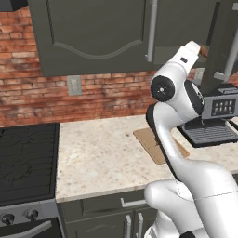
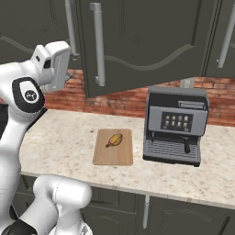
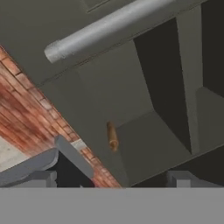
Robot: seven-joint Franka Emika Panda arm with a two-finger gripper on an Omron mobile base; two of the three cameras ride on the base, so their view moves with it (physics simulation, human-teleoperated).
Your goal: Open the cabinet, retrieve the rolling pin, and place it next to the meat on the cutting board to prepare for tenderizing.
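Hand view has the pincer (image 3: 109,181) at bottom center, jaws spread wide and empty, 2 tips low in frame; just above, the rolling pin (image 3: 112,136) lies inside the open cabinet (image 3: 148,109); right base view shows the meat (image 2: 114,139) on the cutting board (image 2: 113,156) at center.

We find the cutting board (image 2: 113,148) lying flat on the surface (image 2: 69,137), with the meat (image 2: 114,139) on its rear half. The coffee machine (image 2: 174,125) stands just right of the board, against the brick wall (image 2: 119,102). The stove (image 1: 28,160) sits at the left end of the surface. The cabinet (image 2: 137,41) hangs above the board, its door swung outward. In the hand view, the rolling pin (image 3: 112,136) lies inside the cabinet, toward the back of its floor.
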